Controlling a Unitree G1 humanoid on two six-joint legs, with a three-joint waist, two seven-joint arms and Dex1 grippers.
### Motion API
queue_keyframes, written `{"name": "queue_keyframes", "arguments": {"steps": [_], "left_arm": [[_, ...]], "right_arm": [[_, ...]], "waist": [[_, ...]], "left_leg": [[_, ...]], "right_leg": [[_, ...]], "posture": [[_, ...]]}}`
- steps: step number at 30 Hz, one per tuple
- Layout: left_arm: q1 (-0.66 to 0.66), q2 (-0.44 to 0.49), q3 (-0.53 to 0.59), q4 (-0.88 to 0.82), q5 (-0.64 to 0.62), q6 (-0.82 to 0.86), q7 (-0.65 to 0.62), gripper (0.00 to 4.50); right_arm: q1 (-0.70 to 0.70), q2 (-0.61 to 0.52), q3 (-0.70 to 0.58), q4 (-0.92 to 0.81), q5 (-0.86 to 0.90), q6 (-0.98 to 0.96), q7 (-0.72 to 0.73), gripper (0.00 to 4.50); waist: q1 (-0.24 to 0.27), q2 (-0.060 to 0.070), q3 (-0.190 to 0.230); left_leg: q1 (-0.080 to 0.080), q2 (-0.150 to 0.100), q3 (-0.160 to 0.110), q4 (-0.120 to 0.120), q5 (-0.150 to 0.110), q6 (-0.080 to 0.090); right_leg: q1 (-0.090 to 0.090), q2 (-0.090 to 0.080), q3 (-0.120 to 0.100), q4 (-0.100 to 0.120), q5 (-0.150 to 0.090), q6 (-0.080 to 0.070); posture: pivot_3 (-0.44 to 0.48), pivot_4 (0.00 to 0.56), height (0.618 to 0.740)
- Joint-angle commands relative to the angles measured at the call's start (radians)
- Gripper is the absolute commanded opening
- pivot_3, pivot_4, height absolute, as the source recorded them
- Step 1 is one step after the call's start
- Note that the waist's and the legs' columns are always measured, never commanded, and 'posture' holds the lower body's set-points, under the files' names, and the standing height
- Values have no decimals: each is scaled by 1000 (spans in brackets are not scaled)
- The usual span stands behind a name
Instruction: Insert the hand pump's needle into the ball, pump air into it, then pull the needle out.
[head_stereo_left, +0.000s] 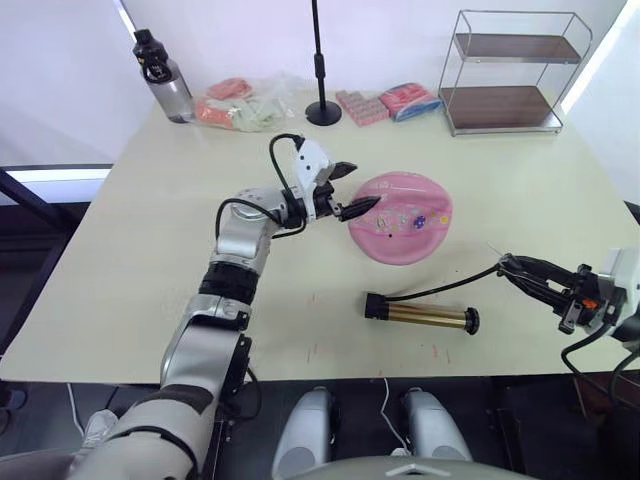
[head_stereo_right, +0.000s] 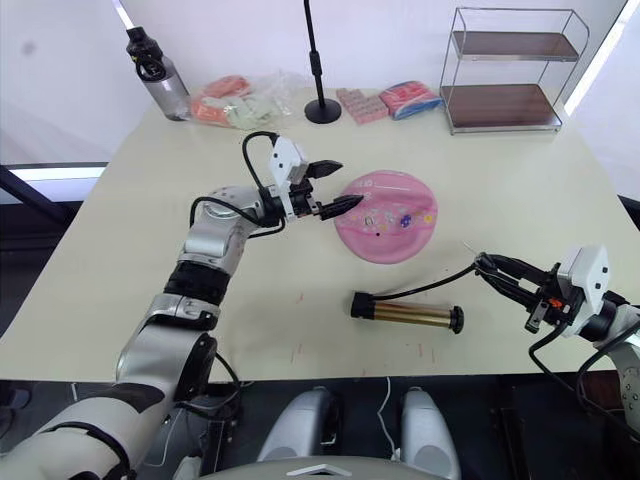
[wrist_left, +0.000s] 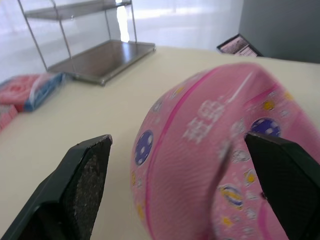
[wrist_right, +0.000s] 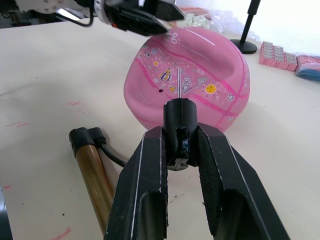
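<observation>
In the middle of the tabletop (head_stereo_left: 130, 230) lies the ball (head_stereo_left: 402, 216), pink and half deflated, its top sunk into a shallow dish. The left gripper (head_stereo_left: 352, 192) hovers at the ball's far-left edge with its fingers spread wide, one above the rim and one off beside it, holding nothing. Just in front of the ball, toward the robot, the hand pump (head_stereo_left: 421, 316) lies on its side, and its thin black hose (head_stereo_left: 445, 288) runs off to the right gripper (wrist_right: 178, 150), whose fingers are closed on the needle fitting (wrist_right: 178, 125) at the hose end. From the right wrist view the thin needle points straight at the ball's flank, near a small dark dot that may be the valve, though I cannot be sure. The ball looks light and soft; in this slack state it will likely dent and slide away under the needle's push, so the left fingers would do best to pinch the firmer folded rim opposite the needle. The needle itself seems slender and easy to bend, so it is safer held by the stout black fitting.
</observation>
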Motion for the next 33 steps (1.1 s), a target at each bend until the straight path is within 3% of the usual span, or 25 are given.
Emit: {"name": "queue_keyframes", "arguments": {"steps": [1,13,16,21,23,24,33], "left_arm": [[-58,-10,-3,93,31,-76,-23,4484],[-119,-50,18,247,66,-149,-39,4484],[-115,-53,22,248,63,-148,-35,3293],[-97,-57,28,221,56,-142,-34,750],[-88,-58,31,206,52,-138,-30,204],[-80,-59,32,193,49,-135,-27,41],[27,-80,30,-18,44,-53,52,41]], "right_arm": [[-11,4,-12,-19,15,-19,-2,318],[0,33,-25,-53,57,-12,-26,318],[0,35,-23,-52,61,-16,-25,318],[-14,40,-11,-46,63,-17,-22,318],[-20,42,-5,-44,63,-16,-22,318],[-25,43,0,-43,61,-14,-22,318],[-71,25,64,-122,59,137,-150,318]], "waist": [[-1,0,0],[-1,0,0],[-1,0,0],[-3,0,0],[-3,0,0],[-4,0,0],[-5,0,0]], "left_leg": [[0,0,0,0,0,0],[-1,0,-1,0,0,0],[-1,0,-1,0,0,0],[-1,0,-1,0,0,0],[-1,0,-1,0,0,0],[-1,0,-1,0,0,0],[0,3,-1,0,0,0]], "right_leg": [[0,0,0,0,0,0],[0,0,-1,0,0,0],[0,0,-1,0,0,0],[0,0,-1,0,0,0],[0,0,-1,0,0,0],[0,0,-1,0,0,0],[0,0,-1,1,0,0]], "posture": [[0,150,740],[0,150,740],[0,150,740],[0,150,740],[0,150,740],[0,150,740],[0,150,740]]}}
